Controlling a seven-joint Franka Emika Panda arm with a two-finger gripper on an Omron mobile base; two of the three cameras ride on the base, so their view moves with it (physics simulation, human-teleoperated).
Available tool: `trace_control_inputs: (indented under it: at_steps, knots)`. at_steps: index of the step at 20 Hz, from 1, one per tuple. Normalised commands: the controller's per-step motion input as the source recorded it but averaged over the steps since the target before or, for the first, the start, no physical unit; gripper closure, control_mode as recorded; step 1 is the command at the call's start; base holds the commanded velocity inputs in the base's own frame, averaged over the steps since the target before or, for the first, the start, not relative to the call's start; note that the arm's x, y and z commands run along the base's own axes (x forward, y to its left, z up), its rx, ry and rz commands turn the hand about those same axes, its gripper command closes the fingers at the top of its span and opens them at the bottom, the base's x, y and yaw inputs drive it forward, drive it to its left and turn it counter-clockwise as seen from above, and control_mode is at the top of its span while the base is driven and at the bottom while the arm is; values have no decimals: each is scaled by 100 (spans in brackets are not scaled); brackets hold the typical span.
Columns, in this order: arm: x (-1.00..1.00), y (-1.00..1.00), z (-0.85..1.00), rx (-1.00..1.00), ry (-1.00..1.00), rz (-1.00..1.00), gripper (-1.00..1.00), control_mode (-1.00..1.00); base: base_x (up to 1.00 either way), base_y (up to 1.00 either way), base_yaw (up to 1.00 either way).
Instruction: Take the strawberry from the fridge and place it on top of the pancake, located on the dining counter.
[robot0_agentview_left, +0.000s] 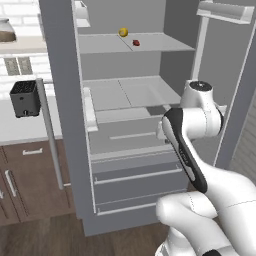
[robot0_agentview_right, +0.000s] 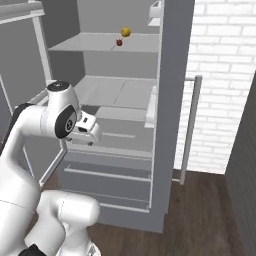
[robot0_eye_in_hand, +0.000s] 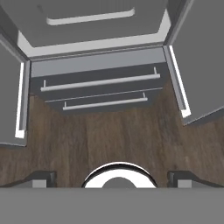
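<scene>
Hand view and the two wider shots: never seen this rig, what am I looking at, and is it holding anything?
It is a white robot arm on a driving base, rendered in a simulated kitchen. Two cameras ride on the base behind the arm, left and right; the third sits on the hand and here looks down at the fridge drawers and wood floor. The fridge stands open. On its upper shelf lie a small dark-red strawberry and a yellow fruit. The hand is open and holds nothing.
</scene>
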Motion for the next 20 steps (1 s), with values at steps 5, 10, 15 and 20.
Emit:
trace_control_inputs:
  at_steps: [5,10,15,20]
  knots:
    - [0,0,0,0,0,0,-100,100,84,9,0]
    - [0,0,0,0,0,0,-100,100,75,6,0]
    - [0,0,0,0,0,0,-100,100,69,5,0]
    - [0,0,0,0,0,0,-100,100,63,1,0]
